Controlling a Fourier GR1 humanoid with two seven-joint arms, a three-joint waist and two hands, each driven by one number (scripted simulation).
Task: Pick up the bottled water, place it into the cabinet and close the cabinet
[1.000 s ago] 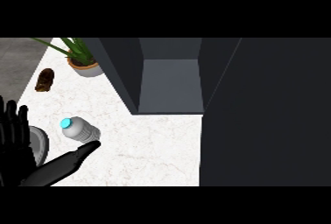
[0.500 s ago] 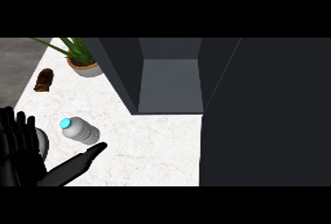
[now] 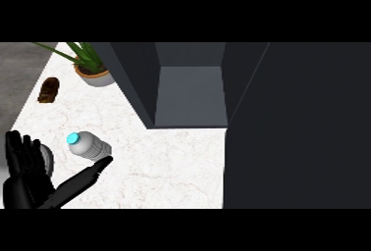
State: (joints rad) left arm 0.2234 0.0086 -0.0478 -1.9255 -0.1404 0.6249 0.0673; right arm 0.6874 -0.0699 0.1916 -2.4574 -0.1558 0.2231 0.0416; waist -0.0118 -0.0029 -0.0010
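The bottled water, clear with a light blue cap, stands upright on the white counter at the left. My left hand shows at the lower left. Its fingers are straight and point up, left of the bottle. The thumb stretches out to the right, and its tip reaches the bottle's lower side. The hand is open, and nothing is held. The dark cabinet stands open behind the bottle, its inside bare. My right hand does not show.
The cabinet's open door fills the right side as a tall dark panel. A potted plant and a small brown object stand at the back left. A grey thing lies behind my fingers, near the counter's left edge.
My left hand has shifted a little right and its fingers sit lower in view. The thumb stays stretched by the bottle, which has not moved.
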